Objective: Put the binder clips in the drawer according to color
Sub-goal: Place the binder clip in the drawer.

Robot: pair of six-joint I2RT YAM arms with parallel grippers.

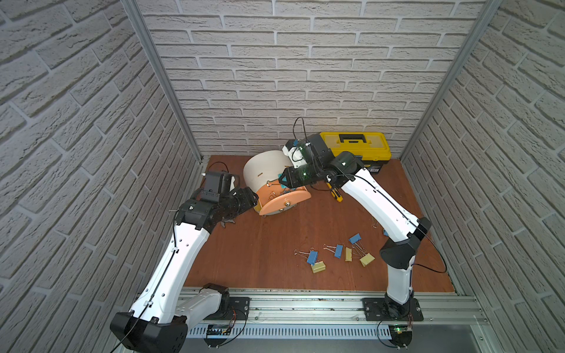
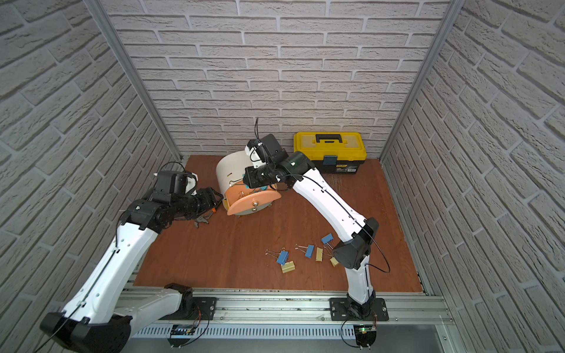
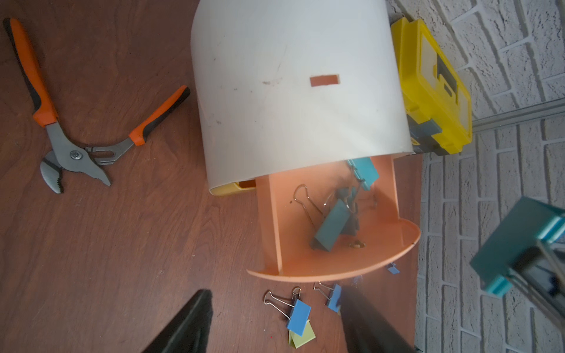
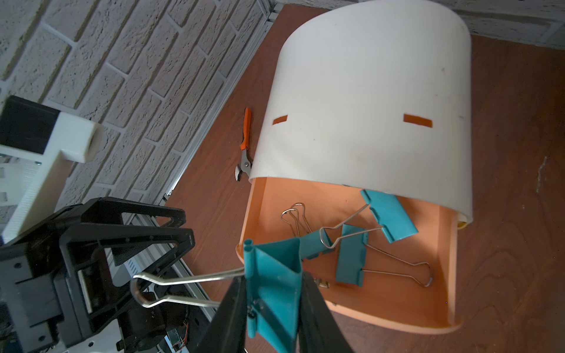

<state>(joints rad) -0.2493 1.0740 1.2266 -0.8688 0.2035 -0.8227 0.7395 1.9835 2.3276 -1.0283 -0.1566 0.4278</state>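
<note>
Teal binder clip sits pinched in the right claw just above the pulled-out peach drawer, presumably because teal clips already lie there. Left claw hangs spread and empty beside that drawer. Lower drawers stay mostly hidden under it; blue and yellow clips wait on the bench.

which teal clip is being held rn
The teal clip pinched in the right end effector above the peach drawer; the other teal clips lie loose inside it.
</note>
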